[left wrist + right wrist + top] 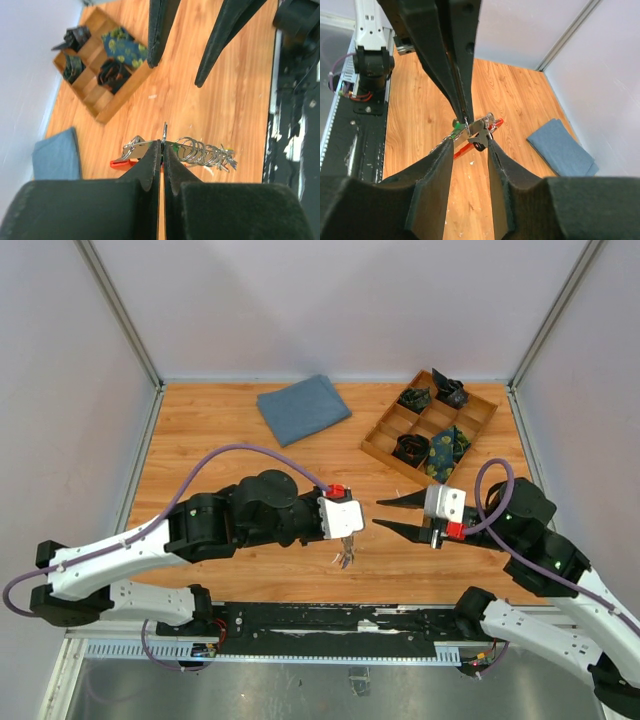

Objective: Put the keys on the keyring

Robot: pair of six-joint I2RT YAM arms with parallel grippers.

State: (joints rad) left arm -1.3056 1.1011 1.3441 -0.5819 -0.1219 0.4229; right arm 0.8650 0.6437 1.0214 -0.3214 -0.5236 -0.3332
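Holding the keys above a wooden table

Pale walls close round the orange-brown table (200, 450), where a compartment tray (383, 447) stands. A folded blue cloth (303, 408) lies left of the tray. In front of the tray, the left gripper (163, 146) is pinched tight on the keys (346, 556), with the red keyring (119, 163) just beside them. The right gripper (377, 513), also before the tray, is partly apart and empty.

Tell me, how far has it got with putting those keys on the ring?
Done: the left gripper is shut on the keys, with the red keyring beside them. In hand: the right gripper stands open, flanking the bunch. Left: the threading itself; I can't tell for sure whether any key sits on the red loop.
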